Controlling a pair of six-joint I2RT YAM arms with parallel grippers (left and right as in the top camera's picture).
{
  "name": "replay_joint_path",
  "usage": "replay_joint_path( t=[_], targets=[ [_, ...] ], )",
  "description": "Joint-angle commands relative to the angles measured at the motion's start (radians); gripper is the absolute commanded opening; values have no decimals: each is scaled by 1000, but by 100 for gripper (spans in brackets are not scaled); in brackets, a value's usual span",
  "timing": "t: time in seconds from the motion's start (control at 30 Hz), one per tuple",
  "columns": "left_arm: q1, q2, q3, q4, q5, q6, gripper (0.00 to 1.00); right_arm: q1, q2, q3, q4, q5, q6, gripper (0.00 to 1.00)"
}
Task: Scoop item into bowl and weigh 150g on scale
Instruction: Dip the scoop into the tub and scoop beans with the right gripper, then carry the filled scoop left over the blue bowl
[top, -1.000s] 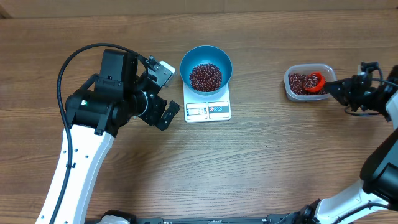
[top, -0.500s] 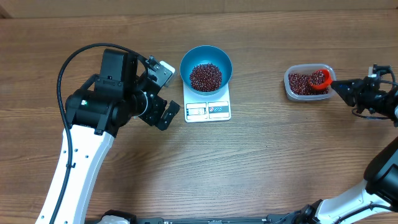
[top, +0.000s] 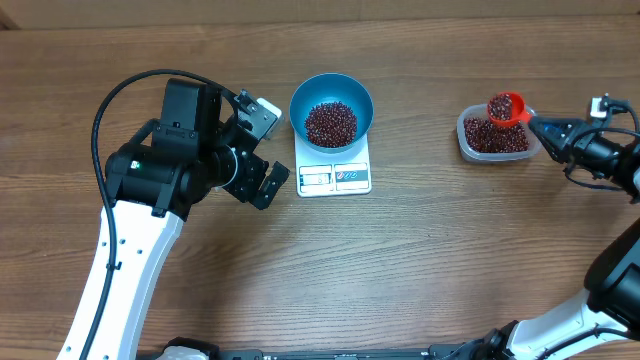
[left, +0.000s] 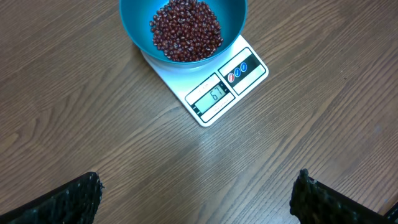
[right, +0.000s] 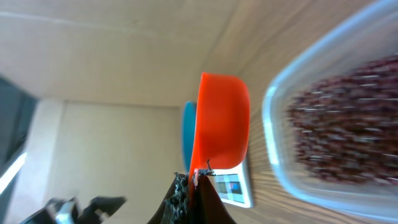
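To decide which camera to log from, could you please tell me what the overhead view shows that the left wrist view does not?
Only overhead: the clear tub and the loaded red scoop held in the right gripper. Only left wrist: the digits on the display, big enough to make out. Both: the blue bowl of beans sitting on the white scale.

A robotics lab: two robot arms (top: 150, 200) at a wooden table (top: 420, 270).
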Motion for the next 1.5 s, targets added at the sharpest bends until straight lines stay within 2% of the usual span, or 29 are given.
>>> replay_joint_path(
  t=[0.0, 0.57, 0.9, 1.1, 1.23, 1.47],
  targets=[
    [0, -10, 21, 0, 19, -10, 100, 55, 7, 22, 0, -134, 9, 4],
    [0, -10, 21, 0, 19, -10, 100, 392, 6, 23, 46, -133, 85, 4],
    [0, -10, 21, 0, 19, -10, 100, 539, 6, 23, 270, -30, 284, 4],
    [0, -10, 21, 0, 19, -10, 100, 627, 6, 23, 383, 75, 284, 4],
    [0, -10, 21, -1, 19, -10, 99, 665, 6, 23, 466, 129, 182, 4],
    [0, -10, 21, 0, 19, -10, 100, 713, 6, 23, 489, 277, -46, 4]
  ],
)
